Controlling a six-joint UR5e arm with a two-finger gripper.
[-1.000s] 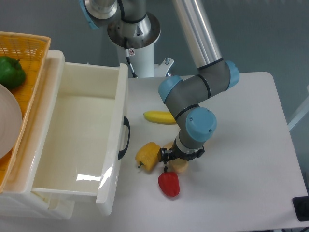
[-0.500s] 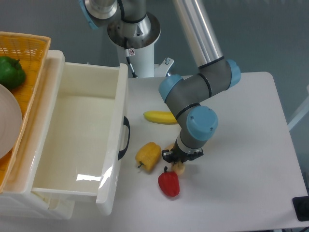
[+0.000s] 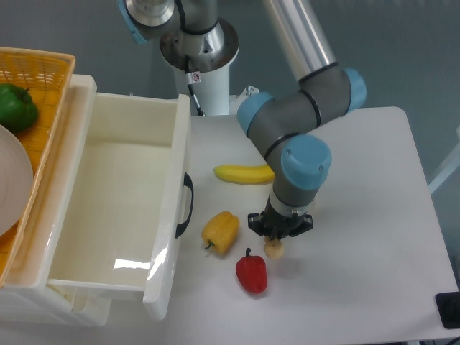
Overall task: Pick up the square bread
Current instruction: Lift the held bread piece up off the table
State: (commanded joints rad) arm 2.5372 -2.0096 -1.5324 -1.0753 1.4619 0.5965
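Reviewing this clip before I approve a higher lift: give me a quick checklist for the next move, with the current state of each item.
1. Gripper positioned over the small pale-tan square bread: ok.
2. Fingers closed on the bread: ok.
3. Bread off the white table: ok.
4. Red bell pepper apart from the bread: ok, a narrow gap shows.
5. Yellow bell pepper out of the gripper's way: ok.
6. Yellow banana not touching the gripper: ok, though the arm overlaps its right end in the view.

Silver-grey arm (image 3: 302,43), blue joint caps, small black claw (image 3: 274,236).
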